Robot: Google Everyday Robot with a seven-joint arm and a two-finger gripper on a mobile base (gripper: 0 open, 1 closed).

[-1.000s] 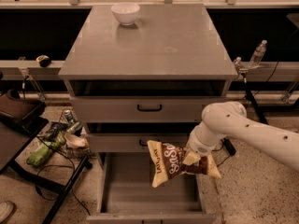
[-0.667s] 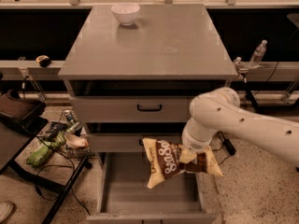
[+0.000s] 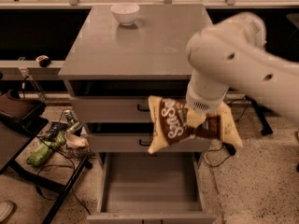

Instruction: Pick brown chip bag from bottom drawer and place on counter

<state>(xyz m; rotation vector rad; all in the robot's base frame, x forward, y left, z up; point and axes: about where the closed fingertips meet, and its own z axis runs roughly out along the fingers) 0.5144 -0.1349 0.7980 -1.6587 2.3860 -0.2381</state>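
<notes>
The brown chip bag (image 3: 170, 125) hangs in the air above the bottom drawer (image 3: 149, 181), clear of its floor and level with the fronts of the two closed drawers over it. The bag lies roughly sideways, its cream-yellow ends pointing left and right and the white script across the dark brown middle facing the camera. Its left end droops down towards the bottom drawer.

The end effector (image 3: 198, 121) is above the right half of the bottom drawer, pressed into the right-hand part of the bag. The thick white wrist covers most of it, so the fingers are hard to make out. They appear to be clamped on the bag's crinkled middle, since nothing else bears the bag up. The white arm (image 3: 243, 55) runs up and to the right from there, well above the bottom drawer, and crosses the right front corner of the desk (image 3: 149, 45).

The bottom drawer stands pulled fully out, showing a plain grey floor and low walls. The desk is the grey top far above it. A white bowl (image 3: 125, 13) sits near the desk's back edge, above the drawer's left half.

Left of the bottom drawer, a green object (image 3: 42, 153) lies among dark cables.
</notes>
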